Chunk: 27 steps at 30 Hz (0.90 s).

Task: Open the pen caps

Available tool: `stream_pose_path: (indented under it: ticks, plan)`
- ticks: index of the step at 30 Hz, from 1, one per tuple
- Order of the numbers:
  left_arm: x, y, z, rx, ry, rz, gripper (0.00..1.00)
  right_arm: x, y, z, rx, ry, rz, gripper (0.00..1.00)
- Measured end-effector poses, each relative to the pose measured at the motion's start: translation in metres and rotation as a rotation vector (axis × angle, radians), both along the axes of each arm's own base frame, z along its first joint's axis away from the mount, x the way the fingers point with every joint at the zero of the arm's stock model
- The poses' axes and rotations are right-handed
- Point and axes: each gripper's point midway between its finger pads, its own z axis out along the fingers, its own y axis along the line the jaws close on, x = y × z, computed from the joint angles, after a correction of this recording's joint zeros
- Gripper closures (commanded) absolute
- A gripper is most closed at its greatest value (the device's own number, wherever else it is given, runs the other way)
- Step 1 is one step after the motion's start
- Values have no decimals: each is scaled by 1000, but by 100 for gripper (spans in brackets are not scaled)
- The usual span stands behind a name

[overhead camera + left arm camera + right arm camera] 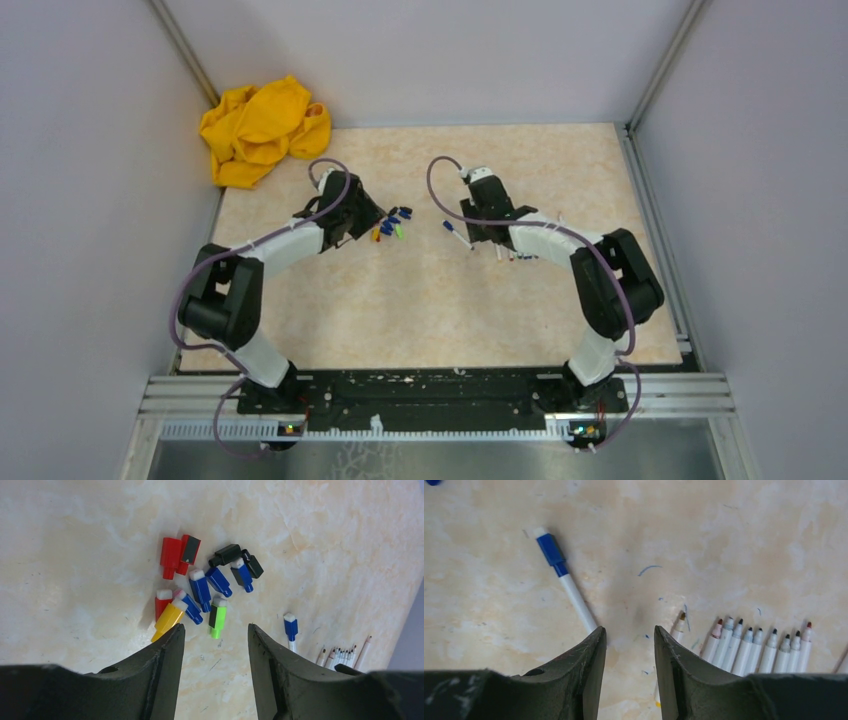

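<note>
Several loose pen caps (200,587) in red, blue, green, yellow and black lie in a pile on the table, also seen in the top view (391,224). My left gripper (216,628) is open and empty just short of the pile; its left finger tip is next to the yellow cap (168,620). One pen with a blue cap (551,550) on its white barrel lies left of my right gripper (629,629), which is open and empty above the table. A row of uncapped white pens (754,647) lies to its right.
A crumpled yellow cloth (263,128) lies at the table's back left corner. Grey walls close in the table on the left, back and right. The capped pen also shows in the left wrist view (290,630) and the top view (456,235).
</note>
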Motion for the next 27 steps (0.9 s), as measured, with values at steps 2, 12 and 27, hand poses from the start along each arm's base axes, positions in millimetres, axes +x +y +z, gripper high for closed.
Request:
stream_pose_path:
  ticks: [2, 12, 27]
  plan:
    - [0, -4, 1, -12, -2, -13, 44, 1, 9, 4, 23, 1, 38, 59]
    - [2, -19, 11, -71, -31, -64, 43, -6, 42, -15, 82, 85, 176, 59]
    - [5, -24, 18, -100, -54, -74, 44, -2, 53, -34, 82, 130, 218, 81]
